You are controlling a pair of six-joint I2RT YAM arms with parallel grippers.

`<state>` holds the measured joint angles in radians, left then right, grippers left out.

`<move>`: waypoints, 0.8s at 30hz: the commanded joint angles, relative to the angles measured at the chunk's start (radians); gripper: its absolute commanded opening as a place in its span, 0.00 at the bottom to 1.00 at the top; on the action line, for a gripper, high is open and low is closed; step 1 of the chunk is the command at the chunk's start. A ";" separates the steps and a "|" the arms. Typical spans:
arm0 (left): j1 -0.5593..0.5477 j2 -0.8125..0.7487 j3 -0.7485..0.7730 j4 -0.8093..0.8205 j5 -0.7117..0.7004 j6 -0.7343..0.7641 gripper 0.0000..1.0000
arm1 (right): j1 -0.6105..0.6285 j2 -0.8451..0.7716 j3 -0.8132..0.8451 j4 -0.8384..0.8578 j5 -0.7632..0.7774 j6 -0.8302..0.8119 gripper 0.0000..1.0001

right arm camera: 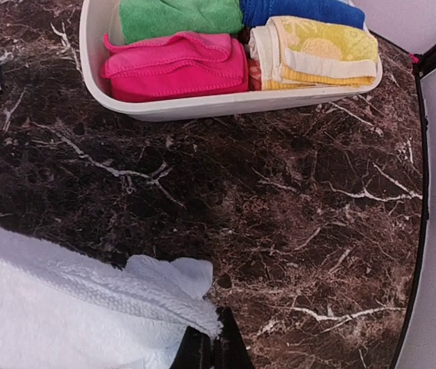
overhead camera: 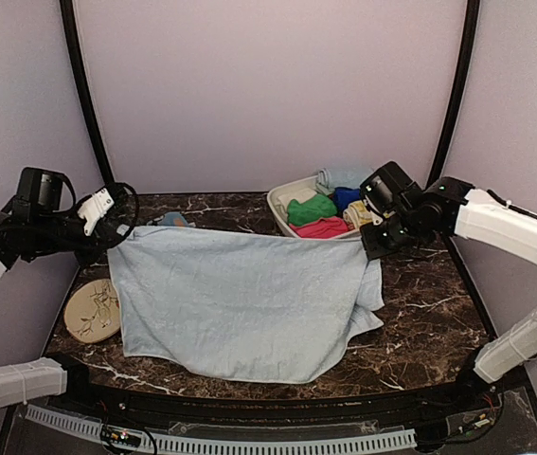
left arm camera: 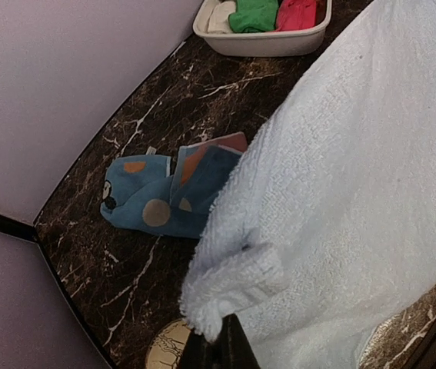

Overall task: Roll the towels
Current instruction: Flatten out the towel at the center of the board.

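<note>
A plain pale blue towel point(overhead camera: 240, 303) hangs spread out between my two grippers, its lower edge draped on the dark marble table point(overhead camera: 429, 313). My left gripper point(overhead camera: 116, 234) is shut on its left top corner point(left arm camera: 218, 304). My right gripper point(overhead camera: 370, 248) is shut on the right top corner point(right arm camera: 194, 307). The medium blue spotted towel point(left arm camera: 156, 196) lies crumpled on the table behind the held one, at the back left point(overhead camera: 173, 220).
A white bin point(overhead camera: 282, 213) at the back right holds rolled green point(right arm camera: 179, 15), pink point(right arm camera: 175, 69), dark-blue point(right arm camera: 302, 9) and yellow point(right arm camera: 317, 50) towels. A round beige plate point(overhead camera: 93, 310) with a drawing lies at the left front.
</note>
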<state>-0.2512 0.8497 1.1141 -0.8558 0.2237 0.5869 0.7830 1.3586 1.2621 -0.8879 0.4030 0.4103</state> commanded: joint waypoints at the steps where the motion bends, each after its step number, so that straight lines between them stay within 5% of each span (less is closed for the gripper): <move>1: 0.004 0.056 -0.156 0.276 -0.140 0.018 0.00 | -0.060 0.113 0.005 0.181 -0.070 -0.109 0.00; 10: 0.014 0.217 -0.345 0.611 -0.296 0.105 0.00 | -0.125 0.434 0.139 0.305 -0.103 -0.220 0.00; 16: 0.039 0.298 -0.368 0.704 -0.342 0.120 0.00 | -0.146 0.491 0.147 0.349 -0.105 -0.244 0.01; 24: 0.082 0.361 -0.412 0.768 -0.361 0.131 0.00 | -0.149 0.403 0.048 0.386 -0.102 -0.172 0.73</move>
<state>-0.1848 1.2015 0.7254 -0.1440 -0.1123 0.7044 0.6403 1.8454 1.3617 -0.5335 0.3016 0.1886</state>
